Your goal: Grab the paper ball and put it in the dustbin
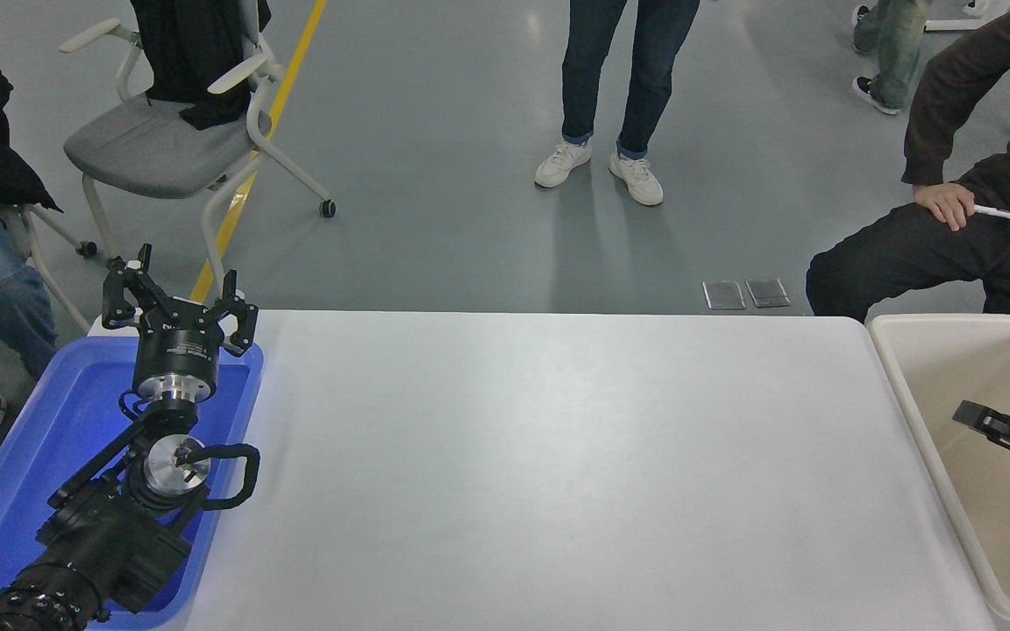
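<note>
The dustbin (908, 386), a cream-beige tub, stands at the table's right end, cut off by the picture's right edge. My right gripper (983, 422) comes in from the right edge and hangs over the inside of the dustbin; only its tip and wrist show. The paper ball does not show anywhere in this view. My left arm is parked at the lower left, with the left gripper (179, 294) open and empty above the far end of the blue tray.
A bright blue tray (5, 491) lies at the table's left end under the left arm. A white table (558, 456) spans the middle. A person (926, 245) crouches right behind the dustbin. Another person (610, 88) stands beyond the far edge. A chair (163, 149) stands at the far left.
</note>
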Controlling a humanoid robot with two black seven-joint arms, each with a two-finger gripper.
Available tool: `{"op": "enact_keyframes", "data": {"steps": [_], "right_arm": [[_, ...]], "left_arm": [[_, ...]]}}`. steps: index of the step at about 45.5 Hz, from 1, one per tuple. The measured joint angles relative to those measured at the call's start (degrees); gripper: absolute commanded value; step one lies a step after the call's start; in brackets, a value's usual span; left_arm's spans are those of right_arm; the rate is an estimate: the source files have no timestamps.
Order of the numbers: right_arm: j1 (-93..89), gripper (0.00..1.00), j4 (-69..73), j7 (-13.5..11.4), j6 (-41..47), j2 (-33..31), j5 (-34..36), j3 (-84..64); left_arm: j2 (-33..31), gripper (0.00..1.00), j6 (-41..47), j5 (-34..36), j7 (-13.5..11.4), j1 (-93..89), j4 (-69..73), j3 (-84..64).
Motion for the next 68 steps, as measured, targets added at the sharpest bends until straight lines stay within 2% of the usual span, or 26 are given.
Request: {"op": "enact_keyframes", "data": {"steps": [9,16,27,33,44,56,68], "right_arm": [[10.20,1.00,13.89,-0.12,0.47,-6.68,-0.29,-7.03],[20.60,1.00,22.96,-0.10,1.21,-9.54,-0.02,-15.60],[32.00,1.00,32.07,-0.06,1.84,-10.20,0.64,-23.16],[34.67,1.00,34.05,-0.01,1.72,-9.17,3.35,-23.20],[34.37,1.00,35.19,0.04,1.62,-7.45,12.78,-14.99],[27.44,1.00,33.30,0.22,1.53,-4.97,20.45,0.76],[15.99,1.00,26.29,0.45,1.80,1.99,31.85,21.51]], "left_arm": [[0.00,0.99,0.00,0.06,0.04,0.00,0.00,0.02],[0.00,0.99,0.00,0.07,0.07,0.00,0.00,0.04],[-0.02,0.99,0.00,0.09,0.11,0.00,-0.03,0.07],[-0.02,0.99,0.00,0.09,0.11,0.00,-0.05,0.08],[-0.02,0.99,0.00,0.09,0.11,0.00,-0.05,0.09],[-0.01,0.99,0.00,0.09,0.12,0.01,-0.02,0.09],[-0.01,0.99,0.00,0.08,0.10,0.01,-0.02,0.09]]}}
